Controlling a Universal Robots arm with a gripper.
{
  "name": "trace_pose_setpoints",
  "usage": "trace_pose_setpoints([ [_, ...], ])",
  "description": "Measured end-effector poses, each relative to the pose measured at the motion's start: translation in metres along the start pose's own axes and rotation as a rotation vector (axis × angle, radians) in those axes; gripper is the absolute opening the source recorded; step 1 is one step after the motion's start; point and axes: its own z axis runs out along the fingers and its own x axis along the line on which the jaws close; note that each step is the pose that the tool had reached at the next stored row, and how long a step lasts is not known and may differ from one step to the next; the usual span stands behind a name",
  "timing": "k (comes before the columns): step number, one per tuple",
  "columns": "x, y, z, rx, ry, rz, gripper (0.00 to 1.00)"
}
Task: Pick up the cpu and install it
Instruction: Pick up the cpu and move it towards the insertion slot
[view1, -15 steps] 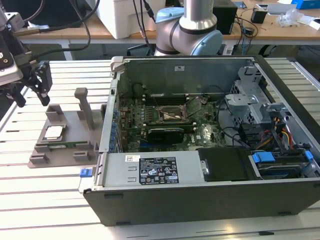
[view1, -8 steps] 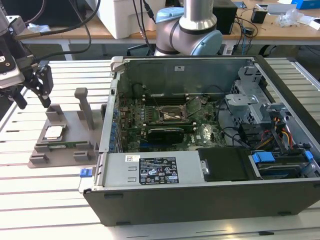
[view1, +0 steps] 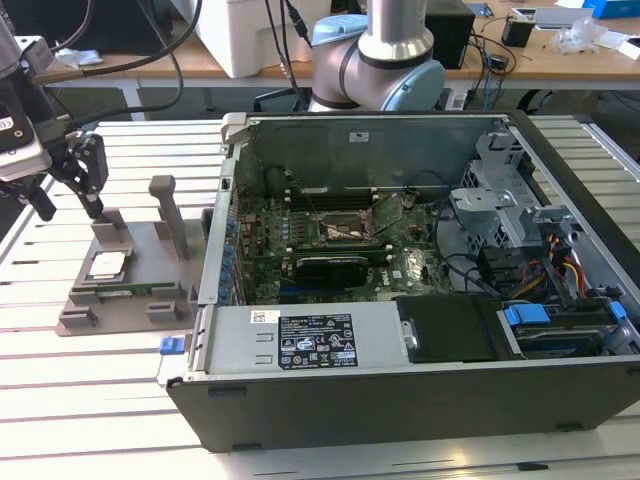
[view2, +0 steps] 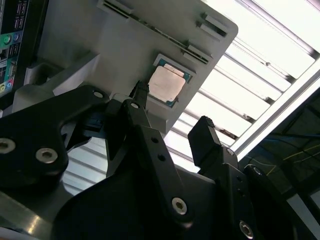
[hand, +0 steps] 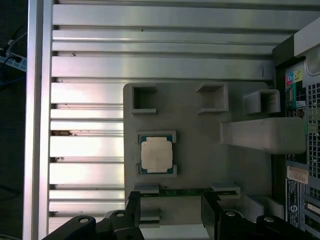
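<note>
Grey slatted aluminium table under spread, empty fingers near the cpu, cluttered desks behind

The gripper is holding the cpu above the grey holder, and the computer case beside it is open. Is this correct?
Not quite. The cpu lies in its recess in the grey holder. The gripper hovers over the holder, open and empty, as the first wrist view shows. The computer case is indeed open.

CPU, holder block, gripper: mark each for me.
cpu (hand: 156, 154), first wrist view: middle of its silvery top.
holder block (hand: 200, 150), first wrist view: bare grey surface beside the cpu.
gripper (hand: 171, 202), first wrist view: midway between its open fingertips.
</note>
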Motion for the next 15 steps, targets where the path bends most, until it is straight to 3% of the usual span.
trace_pose_setpoints([
  [15,0.0002,-0.0002,0.0071,0.0000,0.0000,0.000,0.60],
])
